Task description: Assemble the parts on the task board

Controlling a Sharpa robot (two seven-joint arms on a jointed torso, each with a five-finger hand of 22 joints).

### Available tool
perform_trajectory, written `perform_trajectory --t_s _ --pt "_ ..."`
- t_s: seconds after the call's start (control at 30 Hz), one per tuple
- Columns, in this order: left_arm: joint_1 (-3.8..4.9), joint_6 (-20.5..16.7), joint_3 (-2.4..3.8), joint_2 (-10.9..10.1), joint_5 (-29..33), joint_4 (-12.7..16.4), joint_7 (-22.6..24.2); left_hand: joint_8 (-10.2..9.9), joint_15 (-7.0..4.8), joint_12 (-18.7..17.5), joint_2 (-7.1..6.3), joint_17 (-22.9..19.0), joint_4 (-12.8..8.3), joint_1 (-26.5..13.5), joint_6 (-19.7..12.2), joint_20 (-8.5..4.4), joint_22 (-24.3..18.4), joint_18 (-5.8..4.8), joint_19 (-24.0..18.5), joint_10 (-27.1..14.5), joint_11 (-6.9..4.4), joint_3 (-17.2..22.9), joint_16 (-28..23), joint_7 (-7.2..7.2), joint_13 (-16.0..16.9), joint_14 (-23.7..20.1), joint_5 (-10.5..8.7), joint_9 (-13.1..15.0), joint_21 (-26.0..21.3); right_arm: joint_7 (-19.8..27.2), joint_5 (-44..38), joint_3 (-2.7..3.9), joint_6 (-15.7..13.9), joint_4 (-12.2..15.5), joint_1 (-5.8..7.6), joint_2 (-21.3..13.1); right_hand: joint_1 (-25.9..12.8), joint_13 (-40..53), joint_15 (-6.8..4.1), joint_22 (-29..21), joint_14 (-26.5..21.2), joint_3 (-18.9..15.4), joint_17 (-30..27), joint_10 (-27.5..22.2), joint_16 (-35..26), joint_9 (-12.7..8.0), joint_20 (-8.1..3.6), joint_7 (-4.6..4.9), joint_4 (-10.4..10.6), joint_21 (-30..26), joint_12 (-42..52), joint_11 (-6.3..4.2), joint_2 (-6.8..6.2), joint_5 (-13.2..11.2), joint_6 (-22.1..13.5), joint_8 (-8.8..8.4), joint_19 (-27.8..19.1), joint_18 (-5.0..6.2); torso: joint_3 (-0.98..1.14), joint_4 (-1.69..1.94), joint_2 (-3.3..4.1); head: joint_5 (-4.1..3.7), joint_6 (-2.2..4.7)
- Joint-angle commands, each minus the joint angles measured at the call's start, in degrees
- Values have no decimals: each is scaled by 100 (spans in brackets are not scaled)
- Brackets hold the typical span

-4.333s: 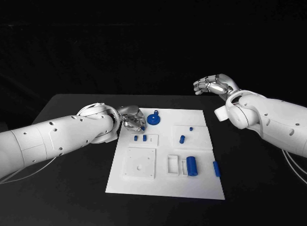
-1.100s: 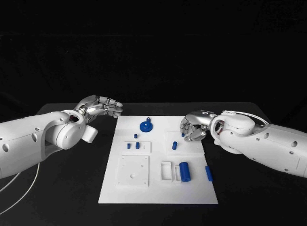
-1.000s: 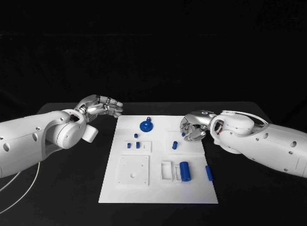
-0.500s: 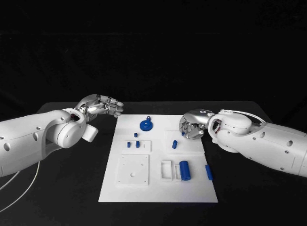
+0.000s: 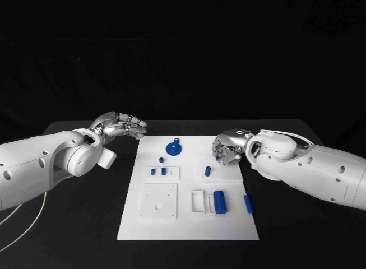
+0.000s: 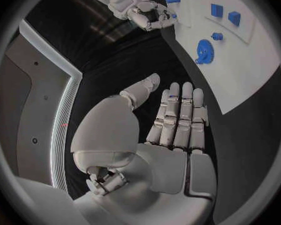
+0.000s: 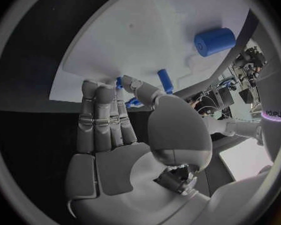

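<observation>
Overhead, the left silver hand hovers empty, fingers loosely extended, beside the flat white task board (image 5: 191,224); the right has its fingers curled around a small blue peg on it.

Left hand (image 5: 120,125) hovers; right hand (image 5: 228,149) is down at a small blue peg, thumb and finger about it.

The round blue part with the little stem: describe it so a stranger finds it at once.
Start at the white task board and go to its far end. There the round blue part lies alone, nearer the left hand; it is a disc, unlike the pegs and cylinder nearer the robot.
</observation>
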Motion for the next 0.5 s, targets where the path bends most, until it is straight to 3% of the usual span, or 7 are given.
perform_trajectory --t_s 0.03,0.2,0.3,0.5 --pt "8 -2 5 14 -27 13 33 15 -8 -40 -3 7 17 -65 -49 -11 11 72 8 33 -1 -20 -24 7 -6 32 -7 -5 -1 24 -68 -106 455 10 -116 43 -29 38 -69 144 -2 79 22 73 62 6 -45 -9 -7 66 -19 -21 38 28 79 35 36 77 4 -4 -2 -3 -19" --pt "8 0 5 15 -36 15 19 15 -9 -41 -2 8 18 -62 -50 -13 14 72 7 33 -2 -19 -27 7 -7 33 -6 -6 -1 -45 -188 -126 528 37 -127 70 -27 81 -82 144 8 155 49 115 115 16 -59 -31 -15 134 -24 -36 70 41 137 60 41 77 0 -4 -1 -4 -19" --pt "8 -24 5 19 -215 20 -9 14 -9 -43 -1 10 21 -62 -53 -13 17 71 6 34 -1 -19 -29 8 -9 35 -4 -6 -1 -158 -383 -135 578 74 -134 92 -13 154 -119 149 51 287 121 230 248 58 -94 -92 -65 276 -7 -78 92 465 283 132 84 77 6 -7 -2 -16 -3" --pt "8 -11 5 30 -299 32 1 5 -9 -50 -4 14 32 -66 -76 -14 29 68 0 33 0 -23 -42 16 -13 36 -1 -12 -3 -447 -621 -156 635 90 -135 114 -102 281 -166 142 48 346 251 373 449 140 -145 -138 -96 471 1 -125 69 871 377 184 111 77 -1 8 -5 4 -16"
